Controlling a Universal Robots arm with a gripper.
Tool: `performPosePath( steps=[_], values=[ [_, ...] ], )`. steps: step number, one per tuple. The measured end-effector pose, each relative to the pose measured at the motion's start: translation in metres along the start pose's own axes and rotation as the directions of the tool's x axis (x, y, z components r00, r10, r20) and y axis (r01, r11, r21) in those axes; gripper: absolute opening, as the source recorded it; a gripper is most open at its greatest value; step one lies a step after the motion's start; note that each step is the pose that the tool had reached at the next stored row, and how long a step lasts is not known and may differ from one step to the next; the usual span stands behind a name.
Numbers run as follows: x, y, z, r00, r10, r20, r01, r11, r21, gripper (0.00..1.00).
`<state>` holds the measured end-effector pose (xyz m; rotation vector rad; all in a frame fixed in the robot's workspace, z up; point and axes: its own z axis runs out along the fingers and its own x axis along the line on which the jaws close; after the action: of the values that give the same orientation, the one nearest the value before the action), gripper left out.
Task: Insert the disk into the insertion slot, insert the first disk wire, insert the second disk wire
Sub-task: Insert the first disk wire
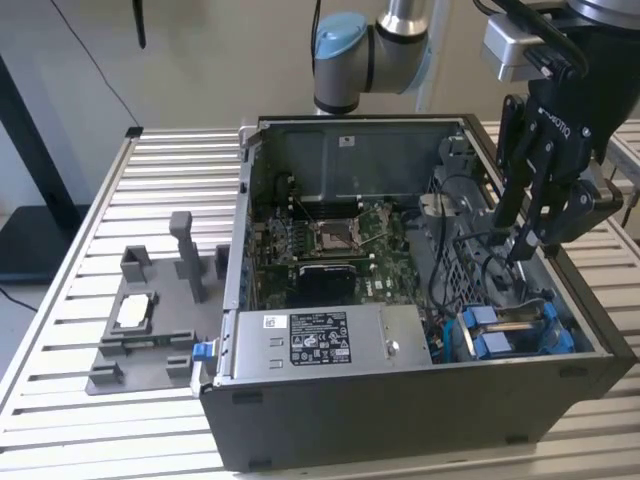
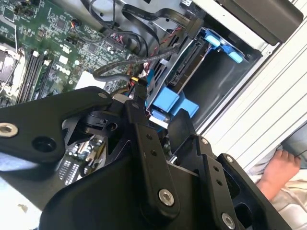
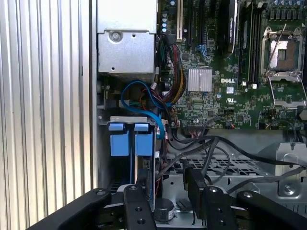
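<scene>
A slatted table (image 1: 70,300) carries everything. At the exterior view's left sits a grey fixture (image 1: 150,335). Next comes the open case (image 1: 400,420), with the disk (image 1: 495,343) sitting in its slot in the near corner on the exterior view's right. Above it hangs the gripper (image 1: 520,248), jaws spread and empty. Loose cables (image 1: 455,240) crowd beside it, so a descent here could snag one and tug a connector loose.

UR arm (image 1: 370,45) w/ gripper (image 1: 522,248) hung fingers-down.
Blue-capped joint is seen at top of exterior view, wrist bent toward the exterior view's right; fingers (image 3: 138,203) are held apart in both wrist views.
</scene>
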<state>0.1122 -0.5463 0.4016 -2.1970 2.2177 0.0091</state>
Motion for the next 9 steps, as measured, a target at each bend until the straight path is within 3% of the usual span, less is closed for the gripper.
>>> performPosePath(
  steps=[4, 6, 9],
  values=[
    [0.0000, -0.0002, 0.0007, 1.0000, 0.000, 0.0005, 0.000, 1.0000, -0.0010, 0.47],
    [0.0001, -0.0004, 0.0015, 1.0000, 0.000, 0.0047, 0.000, 1.0000, -0.0011, 0.47],
    [0.0001, -0.0009, 0.0032, 0.9996, 0.000, 0.0275, 0.000, 1.0000, -0.0013, 0.47]
  ],
)
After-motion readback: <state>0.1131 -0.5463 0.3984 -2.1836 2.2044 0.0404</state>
